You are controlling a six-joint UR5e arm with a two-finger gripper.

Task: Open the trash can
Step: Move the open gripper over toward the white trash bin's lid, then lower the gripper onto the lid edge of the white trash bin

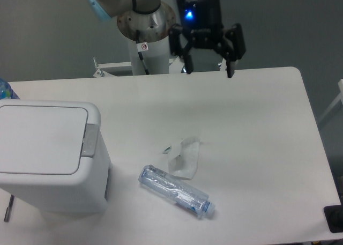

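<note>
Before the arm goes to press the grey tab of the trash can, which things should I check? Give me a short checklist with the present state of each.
1. Trash can lid is closed and flat, ready to be opened: ok.
2. Grey push tab is uncovered: ok.
3. Gripper is empty, fingers spread: ok.
4. Gripper is near the tab: not ok; it hangs at the table's far edge.
5. Bottle and crumpled wrapper lie apart from the can: ok.
6. Tab needs a press from above or from the side: cannot tell.
</note>
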